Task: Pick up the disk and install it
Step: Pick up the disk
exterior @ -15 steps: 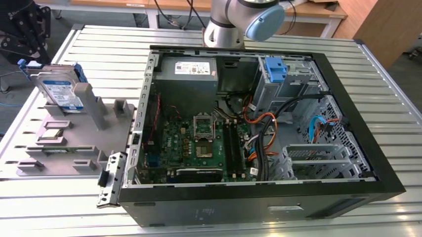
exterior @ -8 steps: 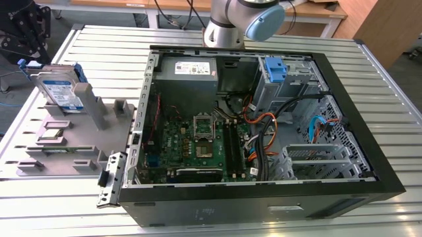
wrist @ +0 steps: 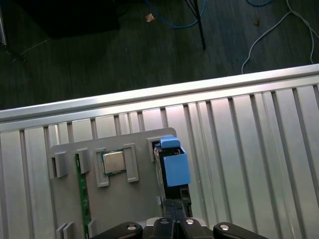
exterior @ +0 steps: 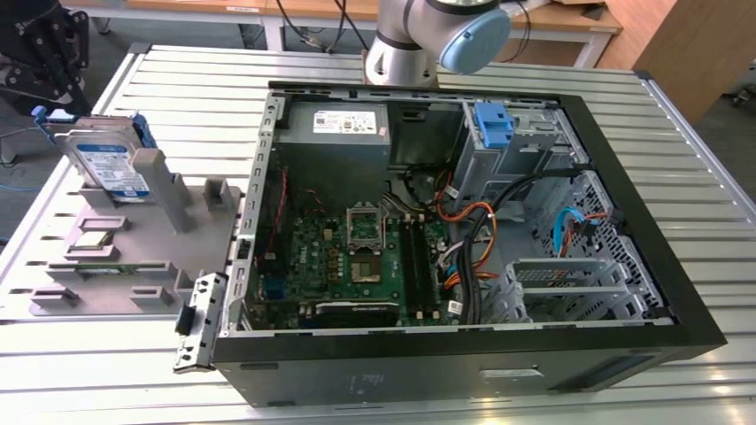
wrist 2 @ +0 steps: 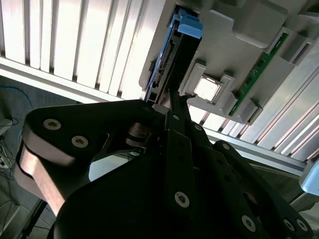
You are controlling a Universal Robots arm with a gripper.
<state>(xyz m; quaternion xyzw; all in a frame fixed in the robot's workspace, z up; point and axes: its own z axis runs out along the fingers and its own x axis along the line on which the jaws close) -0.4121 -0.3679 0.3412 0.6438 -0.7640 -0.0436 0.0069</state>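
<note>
The disk (exterior: 109,164) stands on edge in a slot of the grey holder (exterior: 154,266) at the exterior view's left, its white-and-blue label and blue rails showing. Both wrist views look down on the disk (wrist: 172,164) (wrist 2: 172,55) from above, blue rail end uppermost. My gripper (wrist: 174,206) (wrist 2: 172,99) hangs above it, apart from it, with the dark fingers drawn together and nothing between them. The arm's base (exterior: 431,40) stands behind the open computer case (exterior: 473,363).
The holder also carries a processor chip (wrist: 113,162) and a green memory stick (wrist: 82,196). Inside the case sit a grey power supply (exterior: 336,124), a motherboard (exterior: 360,257), loose cables and a blue bracket (exterior: 494,124) in the drive cage. Slatted metal tabletop (exterior: 177,80) all around.
</note>
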